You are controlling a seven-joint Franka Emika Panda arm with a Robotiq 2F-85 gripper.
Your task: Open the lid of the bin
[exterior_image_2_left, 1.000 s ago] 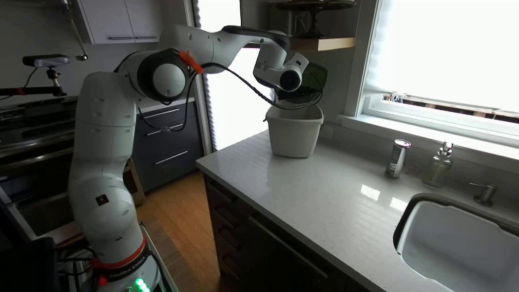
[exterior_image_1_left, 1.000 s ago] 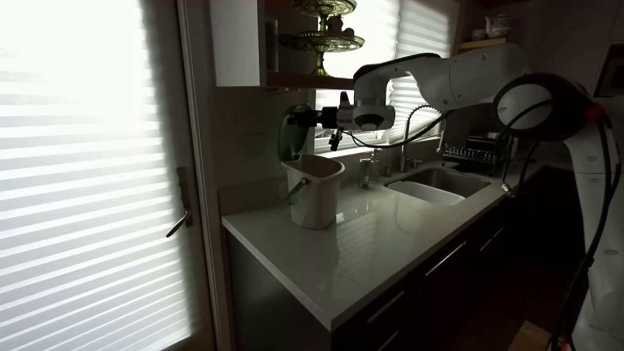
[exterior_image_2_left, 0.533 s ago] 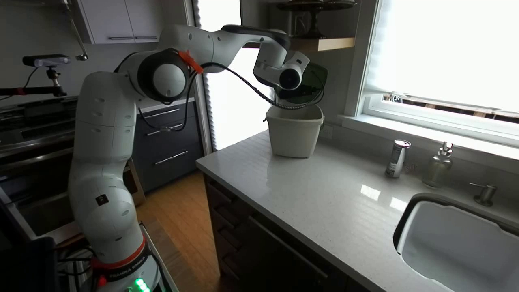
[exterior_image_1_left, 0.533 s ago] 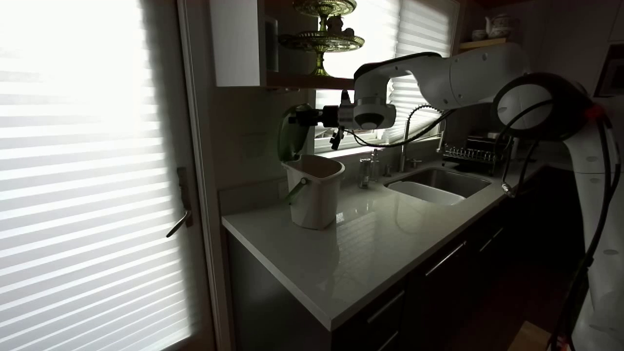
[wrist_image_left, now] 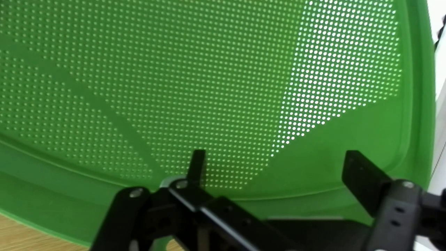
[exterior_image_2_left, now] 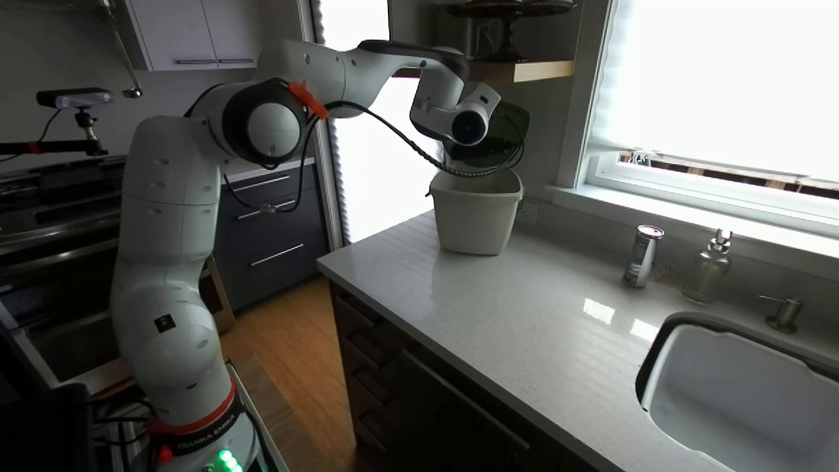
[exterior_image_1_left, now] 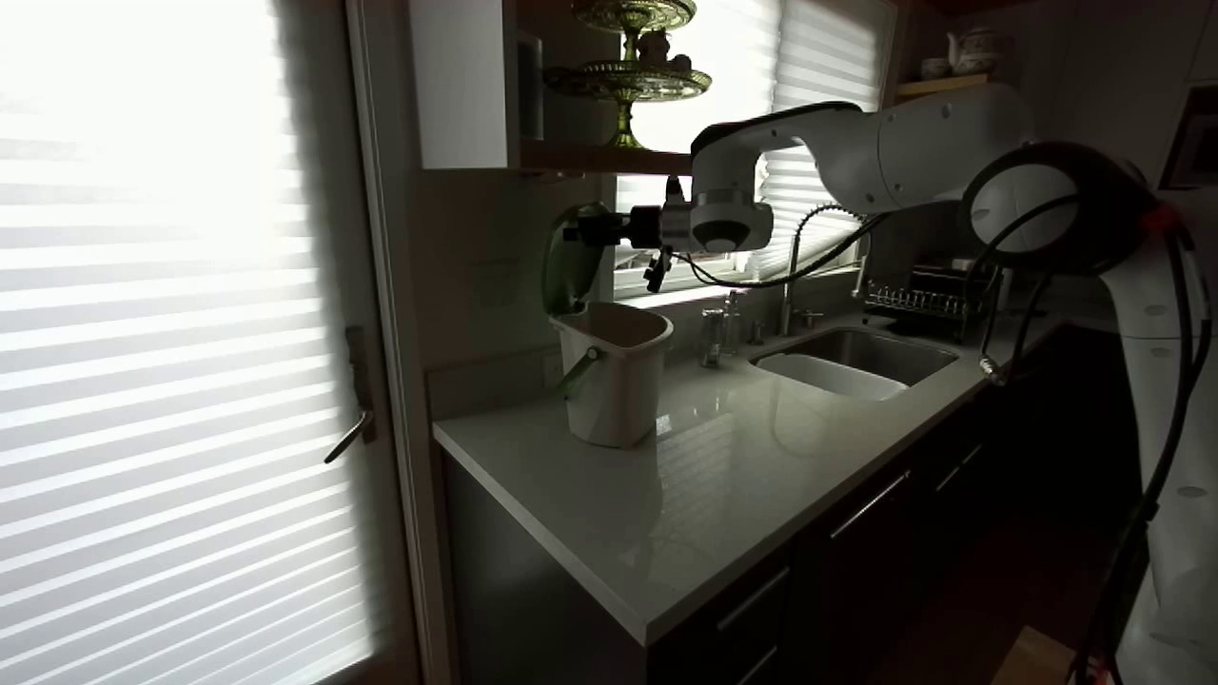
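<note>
The pale bin [exterior_image_1_left: 617,390] stands upright on the counter near its end; it also shows in an exterior view [exterior_image_2_left: 475,213]. Its green lid [exterior_image_1_left: 561,271] is raised and stands nearly upright at the back of the rim. The lid also shows behind my wrist in an exterior view [exterior_image_2_left: 516,121]. Its perforated green underside [wrist_image_left: 174,87] fills most of the wrist view. My gripper [exterior_image_1_left: 574,231] is level, above the bin's opening, pointing at the lid's underside. In the wrist view its fingers [wrist_image_left: 275,153] are wide apart with nothing between them. I cannot tell whether they touch the lid.
A wall shelf [exterior_image_1_left: 609,157] with a green glass stand [exterior_image_1_left: 625,86] hangs just above the gripper. A can [exterior_image_2_left: 642,255], a soap bottle [exterior_image_2_left: 708,269] and the sink [exterior_image_2_left: 662,367] lie further along the counter. A window [exterior_image_2_left: 708,92] is behind.
My wrist and gripper have shifted very slightly away from the lid since one second ago. The lid stays raised and the bin has not moved.
</note>
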